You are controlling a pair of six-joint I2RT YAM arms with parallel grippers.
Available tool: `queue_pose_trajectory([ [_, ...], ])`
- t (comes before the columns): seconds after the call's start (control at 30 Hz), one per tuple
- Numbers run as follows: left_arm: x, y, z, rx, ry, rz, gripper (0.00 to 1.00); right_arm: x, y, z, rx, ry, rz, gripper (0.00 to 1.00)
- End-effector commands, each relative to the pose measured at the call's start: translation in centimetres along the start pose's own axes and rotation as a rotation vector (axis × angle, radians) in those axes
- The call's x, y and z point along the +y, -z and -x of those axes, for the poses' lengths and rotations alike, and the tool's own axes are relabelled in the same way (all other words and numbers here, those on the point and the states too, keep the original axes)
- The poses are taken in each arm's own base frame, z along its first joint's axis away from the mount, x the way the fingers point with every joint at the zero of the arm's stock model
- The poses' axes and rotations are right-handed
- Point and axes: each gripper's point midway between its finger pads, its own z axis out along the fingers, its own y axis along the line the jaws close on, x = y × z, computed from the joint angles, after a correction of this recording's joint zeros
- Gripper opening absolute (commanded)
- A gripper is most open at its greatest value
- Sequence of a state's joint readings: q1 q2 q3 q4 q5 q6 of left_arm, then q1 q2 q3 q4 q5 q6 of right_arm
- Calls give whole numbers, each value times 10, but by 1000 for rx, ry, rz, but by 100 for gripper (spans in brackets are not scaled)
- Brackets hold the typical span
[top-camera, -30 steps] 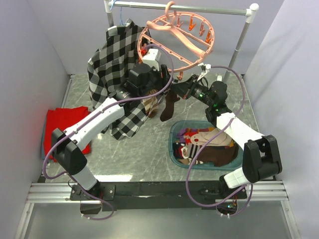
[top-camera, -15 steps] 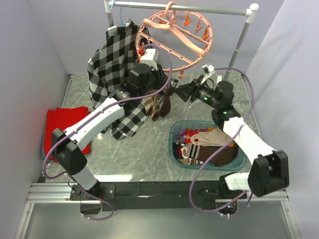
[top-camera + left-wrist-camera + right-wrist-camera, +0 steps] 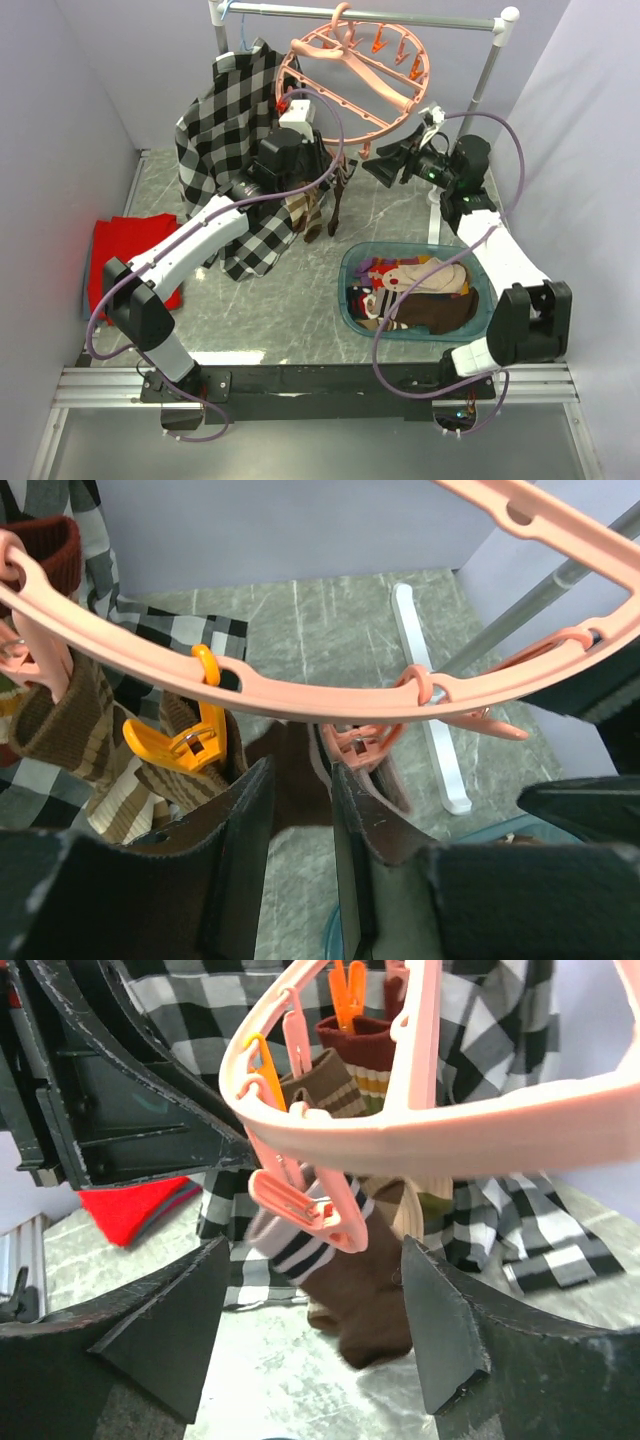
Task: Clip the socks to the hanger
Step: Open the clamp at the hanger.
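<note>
The pink round hanger (image 3: 372, 78) hangs from the rail, and its ring crosses both wrist views (image 3: 300, 695) (image 3: 450, 1140). A dark brown sock (image 3: 337, 200) (image 3: 375, 1290) with a striped cuff hangs from a pink clip (image 3: 305, 1205). Striped socks (image 3: 305, 210) (image 3: 70, 730) hang beside it. My left gripper (image 3: 328, 163) (image 3: 300, 780) is up under the ring, jaws a narrow gap apart. The brown sock (image 3: 285, 785) shows at its tips, and whether they pinch it is unclear. My right gripper (image 3: 385, 160) (image 3: 310, 1330) stands wide open, apart from the sock.
A teal bin (image 3: 345, 280) at the front right holds several more socks (image 3: 415, 290). A black-and-white plaid shirt (image 3: 225, 120) hangs on the rail's left. A red cloth (image 3: 120, 250) lies at the table's left. The rail's right post (image 3: 485, 80) stands behind my right arm.
My right gripper opened, let go of the dark brown sock and drew back to the right. The sock now hangs from the clip. My left jaws narrowed; that arm stayed put.
</note>
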State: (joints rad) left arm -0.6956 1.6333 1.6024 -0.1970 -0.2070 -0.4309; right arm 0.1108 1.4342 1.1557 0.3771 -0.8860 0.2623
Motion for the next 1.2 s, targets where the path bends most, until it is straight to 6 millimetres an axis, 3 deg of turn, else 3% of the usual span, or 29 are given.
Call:
queue_pose_trajectory([
  [0.0,-3,15,29,-63,5,-8,35,5,-12,26,-56,105,106,77],
  [0.17,-1,19,31,-61,-5,0,36,12,-23,33,-110,100,218,77],
  [0.33,1,25,33,-62,-9,5,36,19,-28,28,-134,27,294,72],
  [0.47,3,27,38,-68,-14,7,39,33,-26,29,-155,28,331,54],
  [0.6,3,24,40,-58,-19,10,39,39,-17,30,-175,55,301,37],
  [0.73,5,17,44,-45,-17,13,40,51,-5,33,-183,111,244,28],
  [0.93,-2,2,66,-62,-24,-15,41,49,7,37,-175,214,58,14],
  [1.17,6,-5,83,-75,-10,-7,50,65,-8,27,-152,242,-5,8],
])
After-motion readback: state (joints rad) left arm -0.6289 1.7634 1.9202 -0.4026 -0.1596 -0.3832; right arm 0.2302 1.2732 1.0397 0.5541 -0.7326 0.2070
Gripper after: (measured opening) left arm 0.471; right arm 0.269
